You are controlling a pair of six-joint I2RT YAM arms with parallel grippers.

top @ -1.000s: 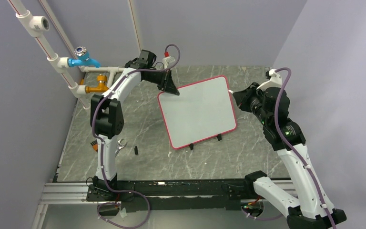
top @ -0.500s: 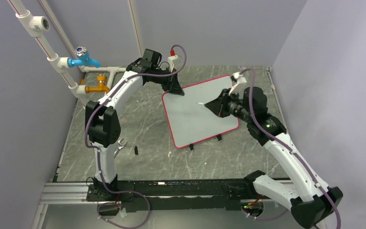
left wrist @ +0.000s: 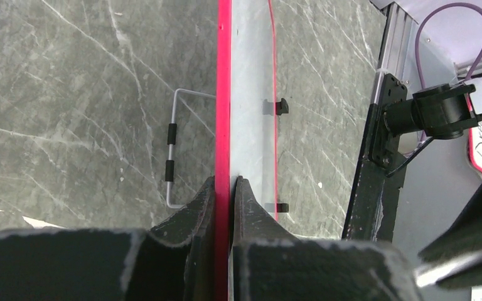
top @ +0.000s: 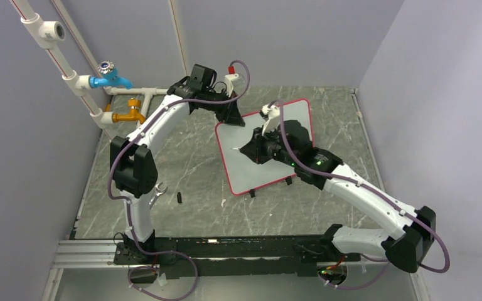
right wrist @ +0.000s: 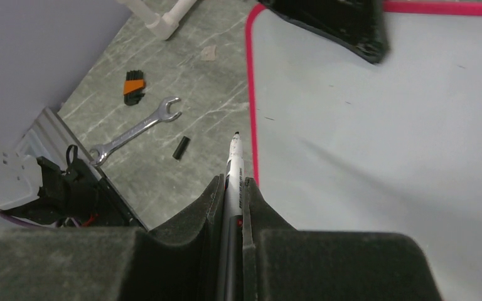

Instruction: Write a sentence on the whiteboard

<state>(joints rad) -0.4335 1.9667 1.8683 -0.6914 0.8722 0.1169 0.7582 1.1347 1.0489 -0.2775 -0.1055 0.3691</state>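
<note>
- One whiteboard (top: pixel 240 170) stood tilted near the middle of the grey marble tabletop (top: pixel 188 163), its thin red rim facing the overhead camera as a skewed square
- Two small black feet (top: pixel 251 192) sat under its near edge, and a bent wire stand (left wrist: pixel 171 150) showed behind it in the left wrist view
- The left fingers (left wrist: pixel 194 213) pinched the board's far left corner, one finger on each side of the red rim
- The right fingers (right wrist: pixel 194 213) were clamped on a white marker (right wrist: pixel 233 166), its black tip close to the board's left rim; contact could not be told
- A wrench (right wrist: pixel 135 128), a short black cap (right wrist: pixel 181 147) and an orange and black brush (right wrist: pixel 135 86) lay left of the board
</note>
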